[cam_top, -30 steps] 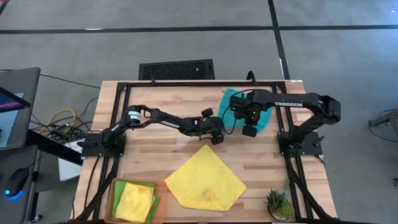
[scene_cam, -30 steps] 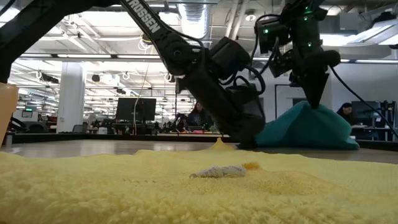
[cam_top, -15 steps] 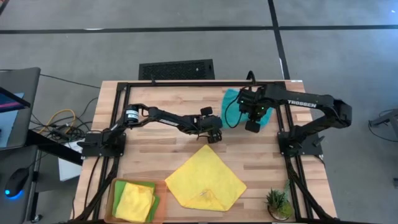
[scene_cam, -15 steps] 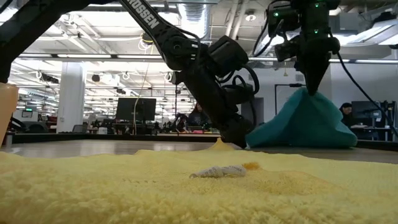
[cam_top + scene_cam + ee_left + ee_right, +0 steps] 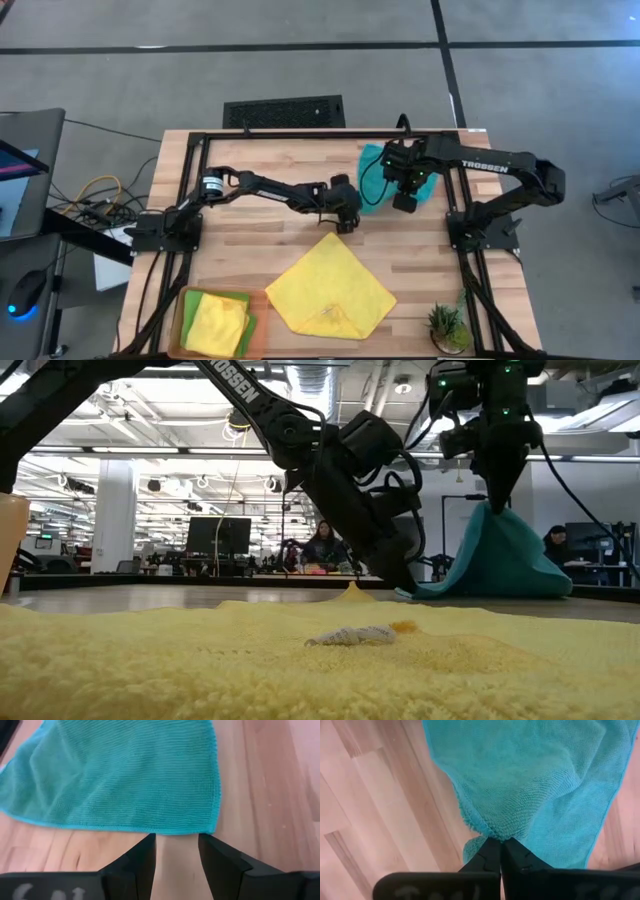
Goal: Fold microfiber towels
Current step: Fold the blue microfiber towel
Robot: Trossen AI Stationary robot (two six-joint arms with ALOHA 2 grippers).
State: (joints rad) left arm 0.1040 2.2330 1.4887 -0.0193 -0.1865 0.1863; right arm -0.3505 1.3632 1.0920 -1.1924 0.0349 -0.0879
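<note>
On the near half of the table [image 5: 240, 240] you have a bright yellow towel [image 5: 330, 285] spread flat like a diamond, and beside it, at the near left corner, the orange tray [image 5: 181, 318] holding a lime green towel [image 5: 246, 330] with a second yellow towel [image 5: 218, 322] folded on top. A small potted plant [image 5: 447, 326] sits at the near right corner, well apart from the work. Your teal towel [image 5: 510, 555] is at the far right of the table, pulled up into a peak. The right gripper [image 5: 501, 849] has that peak pinched between its closed fingers, pointing straight down from above (in the low view the cloth hangs from it like a tent). The right arm reaches in from its base, elbow bent, its wrist over the towel. Your left arm stretches across the middle of the table, its wrist tilted down, and the left gripper [image 5: 177, 845] sits low over the wood with its fingers parted and nothing between them, just short of the teal towel's hem near a corner. A person sits in the room beyond.
</note>
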